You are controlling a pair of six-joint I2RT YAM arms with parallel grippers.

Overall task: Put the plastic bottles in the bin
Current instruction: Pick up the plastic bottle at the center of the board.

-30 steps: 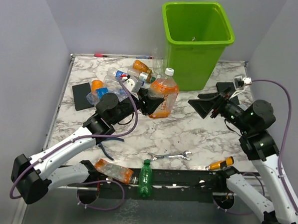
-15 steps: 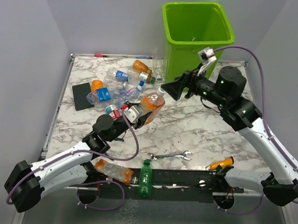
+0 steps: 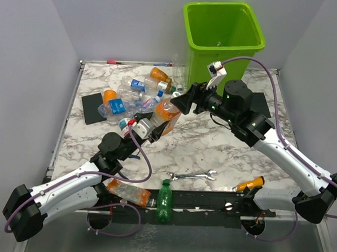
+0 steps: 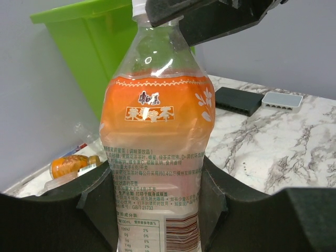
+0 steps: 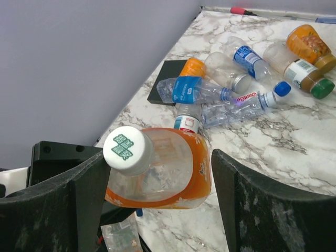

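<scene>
Orange bottle (image 3: 165, 114) clamped low by left gripper (image 3: 152, 126), cap end toward bin (image 3: 223, 47); neck straddled by right gripper (image 3: 181, 102), jaws spread, nothing gripped.

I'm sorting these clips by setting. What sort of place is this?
Most likely a robot test cell in a lab: a left arm and right arm bolted at the edge of a marble-patterned table, plain grey walls boxing it in, and scattered plastic bottles near a green bin.

Left arm (image 3: 69, 183) and right arm (image 3: 288, 154): white shells, black joints, purple cables (image 3: 117, 234); left gripper (image 3: 159, 121), right gripper (image 3: 179, 103) matte black wedges.
</scene>
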